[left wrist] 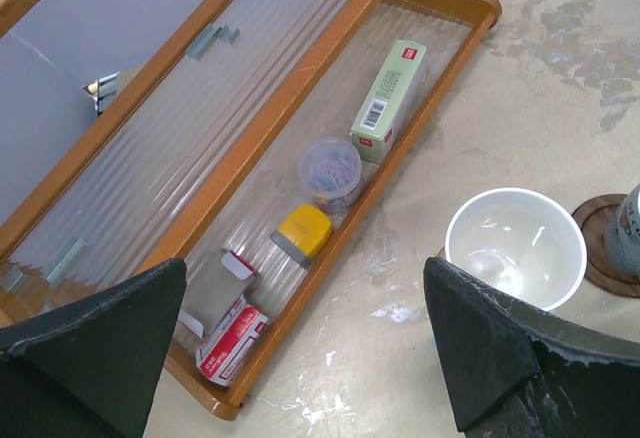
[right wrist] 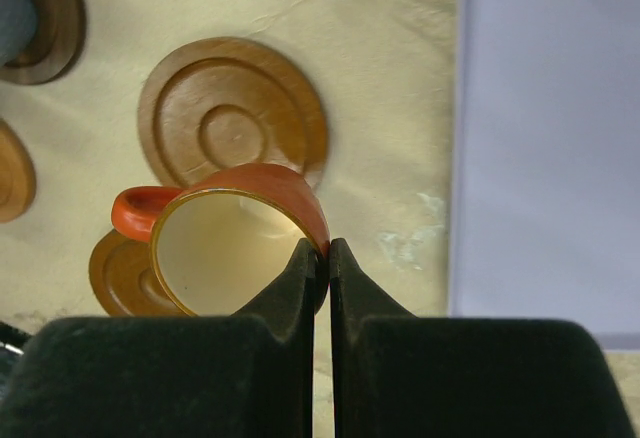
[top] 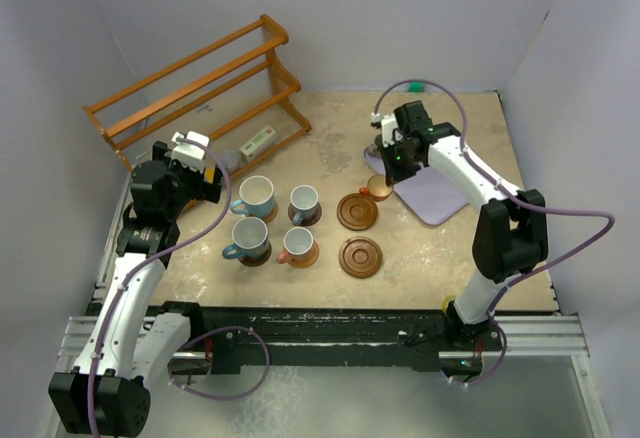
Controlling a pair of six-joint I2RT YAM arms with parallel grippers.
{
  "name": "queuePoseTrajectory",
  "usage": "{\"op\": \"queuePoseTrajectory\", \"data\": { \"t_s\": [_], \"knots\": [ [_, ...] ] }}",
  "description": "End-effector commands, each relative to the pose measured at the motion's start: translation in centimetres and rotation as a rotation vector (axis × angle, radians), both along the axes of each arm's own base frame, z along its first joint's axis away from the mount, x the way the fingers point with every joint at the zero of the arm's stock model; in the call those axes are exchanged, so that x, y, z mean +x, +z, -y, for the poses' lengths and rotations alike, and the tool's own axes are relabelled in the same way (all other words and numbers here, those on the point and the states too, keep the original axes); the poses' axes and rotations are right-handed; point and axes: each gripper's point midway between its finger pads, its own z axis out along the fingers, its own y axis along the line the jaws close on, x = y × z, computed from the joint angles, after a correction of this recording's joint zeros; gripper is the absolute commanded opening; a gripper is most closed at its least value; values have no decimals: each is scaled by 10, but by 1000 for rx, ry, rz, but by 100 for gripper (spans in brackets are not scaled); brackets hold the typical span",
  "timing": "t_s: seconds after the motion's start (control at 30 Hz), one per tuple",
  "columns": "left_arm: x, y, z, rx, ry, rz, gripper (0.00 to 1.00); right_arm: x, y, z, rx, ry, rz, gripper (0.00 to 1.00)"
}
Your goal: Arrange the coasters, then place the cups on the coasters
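- Right wrist view: the right pincer [right wrist: 322,250] pinches the orange cup [right wrist: 225,258] by its wall. One finger appears to be inside the mouth and one outside, and they nearly meet across the thin rim.
- The grip sits roughly opposite the handle, which sticks out on the far side of the cup in this view.
- The cup hangs tilted, with its mouth turned toward the camera. Whether its foot touches the table [top: 420,248] I cannot tell.
- Seen from above, it lies at the edge of the lavender tray [top: 445,198], just beside the nearest empty coaster [right wrist: 232,123]. A second empty coaster [top: 360,257] lies nearer the arm bases.
- Looks: small, glossy orange-red outside and pale cream inside, with a fine brownish line round the lip and a stubby loop handle.
- Handling, as I judge it: stiff glazed ceramic, light, slick under the pads and apt to chip if knocked. Held by one wall only, it may swing or slip, so a slow carry and a gentle, upright set-down seem wise.
- The wall looks the sensible place to take hold; the handle seems too small for these fingers.
- The left pincer [left wrist: 305,273] is spread wide and holds nothing. It hovers beside the wooden rack [left wrist: 300,88] and a white-lined cup [left wrist: 515,248].
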Motion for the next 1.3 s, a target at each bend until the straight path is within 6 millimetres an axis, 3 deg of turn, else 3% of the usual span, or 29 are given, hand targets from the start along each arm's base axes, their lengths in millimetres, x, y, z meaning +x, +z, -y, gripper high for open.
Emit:
{"op": "queuePoseTrajectory", "data": {
  "t_s": [0.0,0.33,1.27],
  "knots": [
    [5,15,-4,13,12,66,99,-6,13,-28,53,75,41,0],
    [5,14,-4,15,10,63,99,-6,-13,-50,86,141,-48,0],
    [5,13,-2,13,-3,62,99,6,-31,-54,49,159,-55,0]
  ]
}}
